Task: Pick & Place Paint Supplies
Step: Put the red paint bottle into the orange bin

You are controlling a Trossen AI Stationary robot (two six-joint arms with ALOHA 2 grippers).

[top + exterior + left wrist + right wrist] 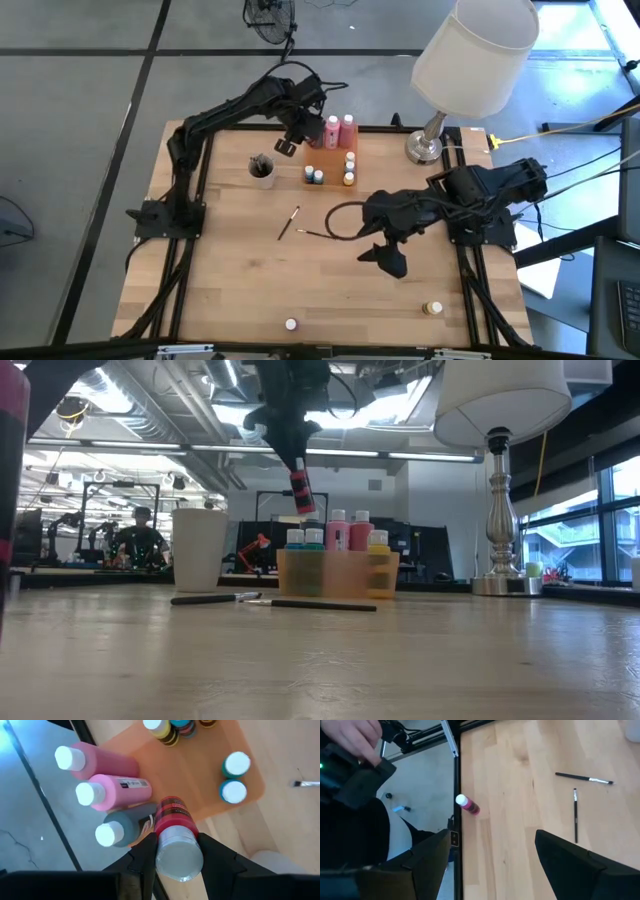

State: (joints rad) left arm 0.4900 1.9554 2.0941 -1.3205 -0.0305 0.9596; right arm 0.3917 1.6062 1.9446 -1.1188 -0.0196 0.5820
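One red bottle (172,817) hangs in the air, pinched between the two fingers of the left claw (175,855), which holds it by its cap end with the rest pointing down. It is above the far left corner of the orange tray (200,775), close to three taller bottles that already stand there: two pink bottles (107,780) and a grey bottle (125,825). From the side, the red bottle is still well above the tray and tipped a little. Small pots (230,777) with white caps also sit in the tray, some blue and some yellow. So a good part of the job looks done, and this bottle seems to be next to go in beside the other three. More is left on the table. Two thin brushes (290,222) lie on the wood between the arms, apart from the tray. A little pink pot (291,324) and a little yellow pot (432,308) sit far off near the front edge of the table. The right claw (385,256) hangs over the middle of the table with its fingers spread wide and nothing in them, near the brushes. A white cup (262,170) with dark sticks in it stands beside the tray, and a lamp (470,60) stands at the back corner.
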